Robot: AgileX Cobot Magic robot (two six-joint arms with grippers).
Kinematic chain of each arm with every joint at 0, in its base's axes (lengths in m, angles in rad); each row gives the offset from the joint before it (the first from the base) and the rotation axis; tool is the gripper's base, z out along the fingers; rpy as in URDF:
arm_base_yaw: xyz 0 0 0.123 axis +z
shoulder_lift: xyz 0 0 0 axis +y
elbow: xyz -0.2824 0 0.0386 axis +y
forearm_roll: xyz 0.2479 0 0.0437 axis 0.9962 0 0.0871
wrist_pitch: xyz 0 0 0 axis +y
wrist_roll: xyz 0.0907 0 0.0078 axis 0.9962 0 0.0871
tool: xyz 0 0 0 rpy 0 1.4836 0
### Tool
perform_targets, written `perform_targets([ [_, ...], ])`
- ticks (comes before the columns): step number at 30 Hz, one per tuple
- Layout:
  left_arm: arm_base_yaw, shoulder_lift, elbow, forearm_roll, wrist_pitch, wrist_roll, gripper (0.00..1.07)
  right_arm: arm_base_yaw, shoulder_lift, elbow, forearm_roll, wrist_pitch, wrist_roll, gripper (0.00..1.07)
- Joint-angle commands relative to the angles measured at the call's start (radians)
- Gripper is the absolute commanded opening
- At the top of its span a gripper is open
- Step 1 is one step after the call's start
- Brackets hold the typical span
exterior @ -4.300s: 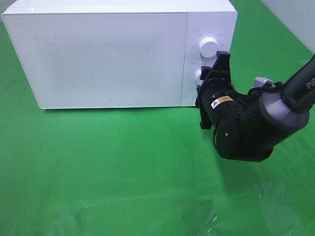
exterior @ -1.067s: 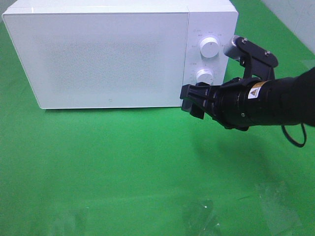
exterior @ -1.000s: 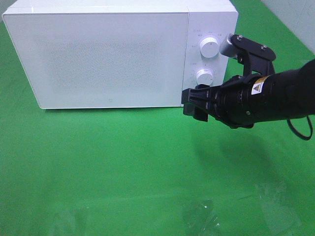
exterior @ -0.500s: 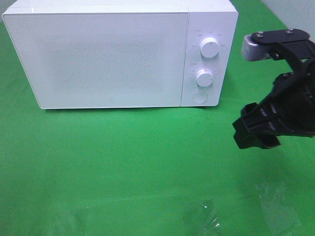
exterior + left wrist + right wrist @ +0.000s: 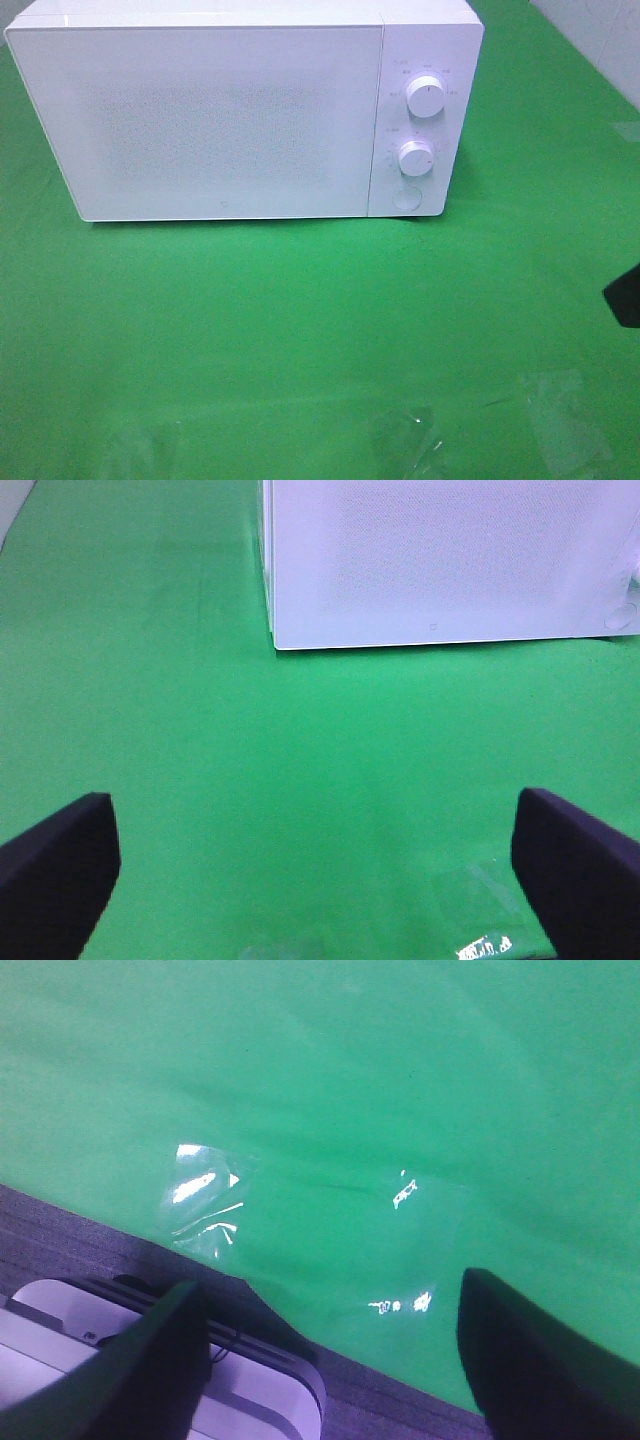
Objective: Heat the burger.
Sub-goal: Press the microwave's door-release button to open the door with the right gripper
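Left gripper [image 5: 320, 870]: jaws spread wide, nothing between them, over bare green surface [image 5: 180, 730] in front of the microwave's left front corner.

Microwave [image 5: 220, 120]: toward the surface's far edge, door [image 5: 200, 190] shut and frosted. The burger shows in no view. It is probably inside, but that cannot be confirmed.

Upper dial [image 5: 427, 97] and lower dial [image 5: 415, 158]: nothing touching them.

Right arm [image 5: 626, 296]: a dark sliver at the surface's right edge.

Right gripper [image 5: 345, 1360]: jaws spread, empty.

Step, by judgement: loading is done and heating is set or about to be. If it is unset, the right jaws must close round a dial and turn it.

Views: only the high camera shows the dials in full. The right wrist view shows the surface's edge, with a pale case [image 5: 250, 1400] lying below it.
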Motion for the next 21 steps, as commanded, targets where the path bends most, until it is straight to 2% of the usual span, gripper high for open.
perform_targets([
  [1,0.001,-0.018,0.004,0.0,-0.007,-0.004,1.0,-0.004,-0.133,-0.003,-0.006,0.055,-0.018,0.67],
  [11,0.001,-0.018,0.004,0.0,-0.007,-0.004,1.0,-0.025,-0.369,0.04,-0.007,0.071,-0.019,0.67],
  [13,0.001,-0.018,0.004,0.0,-0.007,-0.004,1.0,-0.09,-0.442,0.07,-0.008,0.088,-0.043,0.67],
  [14,0.001,-0.018,0.004,0.0,-0.007,-0.004,1.0,-0.09,-0.442,0.07,-0.008,0.088,-0.043,0.67],
  [15,0.001,-0.018,0.004,0.0,-0.007,-0.004,1.0,-0.137,-0.496,0.09,-0.008,0.088,-0.068,0.67],
  [21,0.001,-0.018,0.004,0.0,-0.007,-0.004,1.0,-0.232,-0.621,0.126,-0.008,0.084,-0.127,0.67],
])
